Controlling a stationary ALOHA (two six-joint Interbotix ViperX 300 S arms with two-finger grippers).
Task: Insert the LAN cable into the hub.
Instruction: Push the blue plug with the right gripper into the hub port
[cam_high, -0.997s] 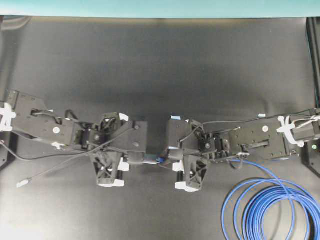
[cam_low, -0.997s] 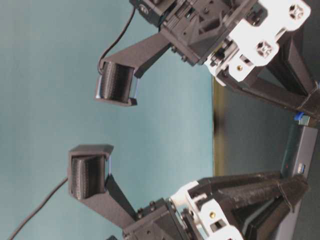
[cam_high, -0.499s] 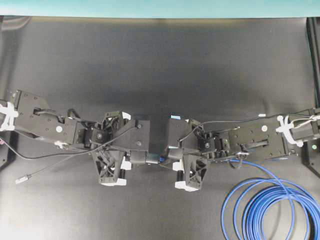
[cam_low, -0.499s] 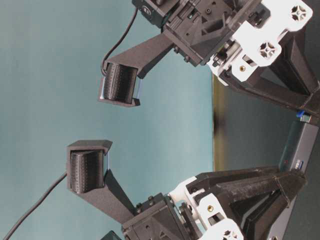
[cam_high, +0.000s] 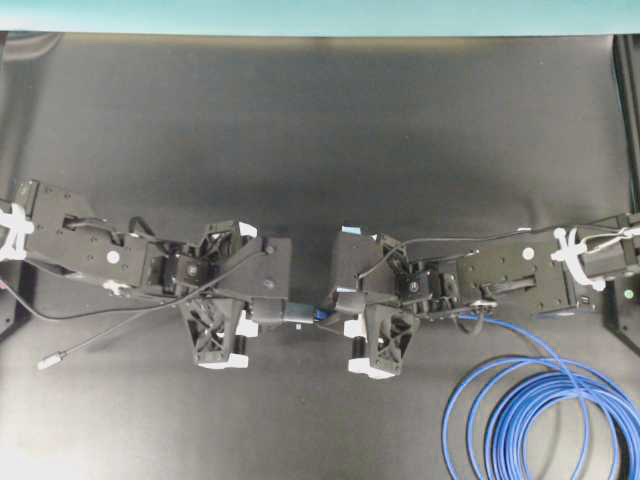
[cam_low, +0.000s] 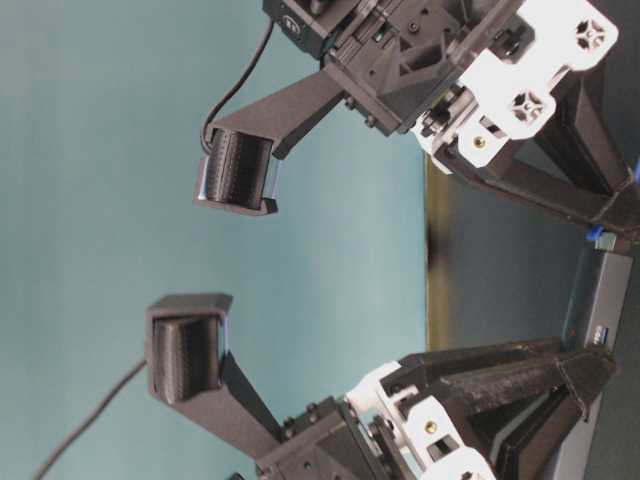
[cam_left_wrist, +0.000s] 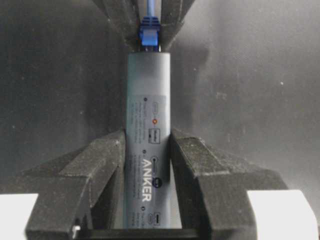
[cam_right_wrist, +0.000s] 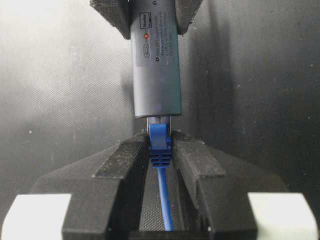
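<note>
My left gripper (cam_left_wrist: 148, 145) is shut on the hub (cam_left_wrist: 148, 130), a slim dark-grey bar with a light label. My right gripper (cam_right_wrist: 160, 145) is shut on the blue boot of the LAN cable (cam_right_wrist: 160, 145). The cable's clear plug sits partly inside the hub (cam_right_wrist: 156, 65) end port. In the overhead view the left gripper (cam_high: 258, 309) and right gripper (cam_high: 345, 315) meet at mid-table, with the hub (cam_high: 282, 311) and the blue plug (cam_high: 318, 317) between them. The rest of the LAN cable (cam_high: 545, 405) lies coiled at the lower right.
The hub's thin grey cord (cam_high: 105, 335) trails to the left and ends in a small plug (cam_high: 45, 363) on the black mat (cam_high: 320, 130). A teal wall (cam_high: 320, 15) runs along the far edge. Both arms (cam_high: 80, 245) hang low over the mat.
The two grippers have stayed about as far apart as before and the blue plug now sits at the hub's end port. The grey cord's loose plug has shifted slightly on the mat.
</note>
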